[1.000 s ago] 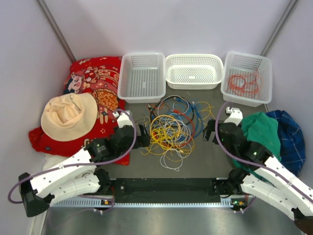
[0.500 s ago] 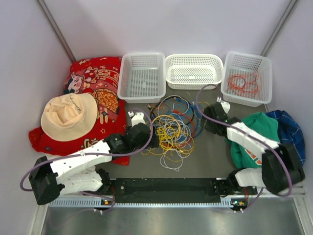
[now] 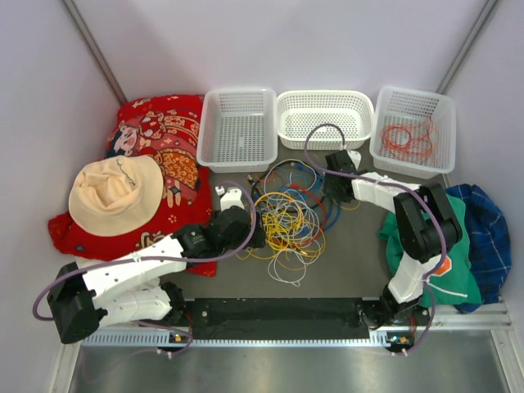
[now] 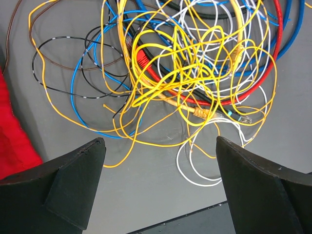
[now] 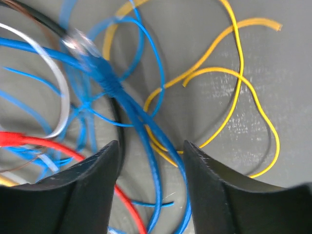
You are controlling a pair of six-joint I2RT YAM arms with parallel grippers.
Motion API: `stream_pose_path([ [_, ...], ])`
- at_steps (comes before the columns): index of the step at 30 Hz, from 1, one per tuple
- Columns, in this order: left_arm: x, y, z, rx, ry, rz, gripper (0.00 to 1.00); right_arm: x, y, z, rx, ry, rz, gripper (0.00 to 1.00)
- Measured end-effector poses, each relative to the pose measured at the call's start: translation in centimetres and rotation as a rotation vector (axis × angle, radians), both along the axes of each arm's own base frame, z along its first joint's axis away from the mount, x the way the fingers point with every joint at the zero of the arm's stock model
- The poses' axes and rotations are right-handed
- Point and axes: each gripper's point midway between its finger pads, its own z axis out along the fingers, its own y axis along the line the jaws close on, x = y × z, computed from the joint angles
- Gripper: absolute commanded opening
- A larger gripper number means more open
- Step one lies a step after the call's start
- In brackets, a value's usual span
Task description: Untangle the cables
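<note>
Two-sided set-up on cables heaped at the middle of the table, left gripper near-left with jaws wide, right gripper far-right with jaws narrower astride a blue strand, seemingly to pull it free.

Bright, even overhead light; soft, faint shadows under the cables. Overhead and left wrist views sharp; right wrist view blurs the blue cable nearest the lens.

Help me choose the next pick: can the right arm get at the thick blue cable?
Probably yes. The right pincer hangs open, and the thick blue cable runs uncovered between its fingers. Yellow cables cross it there, so they may lift too.
</note>
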Motion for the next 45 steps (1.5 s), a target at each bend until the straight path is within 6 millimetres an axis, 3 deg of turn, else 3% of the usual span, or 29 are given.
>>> stream_pose_path([
  [3,-0.1,0.1,-0.2,0.003,0.002,0.0,0.99,0.1,-0.1,-0.5,-0.011,0.01,0.0,0.32],
  [4,-0.1,0.1,-0.2,0.003,0.002,0.0,0.99,0.1,-0.1,-0.6,-0.015,0.011,0.004,0.17],
  [6,-0.1,0.1,-0.2,0.004,0.003,0.0,0.99,-0.2,-0.3,-0.9,-0.03,0.025,0.007,0.0],
  [11,0.0,0.2,-0.2,0.007,-0.001,0.003,0.99,-0.3,-0.7,-0.4,-0.064,0.024,0.005,0.0],
  [14,0.1,0.7,0.2,0.016,-0.022,0.012,0.99,-1.3,-0.8,2.2,-0.089,-0.006,0.016,0.0],
  [16,0.3,1.1,1.0,0.017,-0.05,0.017,0.99,-2.2,0.4,5.9,-0.083,-0.078,0.059,0.0],
  [17,0.5,1.2,1.6,0.016,-0.067,0.02,0.99,-2.9,1.5,8.9,-0.074,-0.134,0.102,0.0],
  [21,1.8,1.3,5.6,-0.022,-0.173,0.031,0.99,-5.0,6.0,22.5,0.061,-0.41,0.245,0.0],
  [22,2.2,1.2,7.1,-0.042,-0.211,0.03,0.99,-5.7,6.7,27.1,0.115,-0.498,0.268,0.0],
  [25,3.3,0.7,11.3,-0.117,-0.328,0.026,0.99,-8.0,6.1,36.2,0.228,-0.677,0.286,0.0],
  [28,3.8,0.3,15.4,-0.2,-0.453,0.011,0.99,-10.8,4.4,41.2,0.295,-0.769,0.291,0.0],
  [31,4.0,-0.2,18.6,-0.269,-0.557,-0.02,0.99,-12.8,3.4,43.6,0.332,-0.8,0.314,0.0],
  [36,3.5,-2.2,23.3,-0.4,-0.76,-0.144,0.99,-14.6,3.5,46.3,0.394,-0.811,0.358,0.0],
  [40,2.1,-4.2,24.7,-0.461,-0.885,-0.295,0.99,-15.1,4.1,46.0,0.423,-0.769,0.384,0.0],
  [45,0.3,-6.1,26.8,-0.527,-0.987,-0.444,0.99,-14.9,5.2,44.1,0.427,-0.685,0.398,0.0],
])
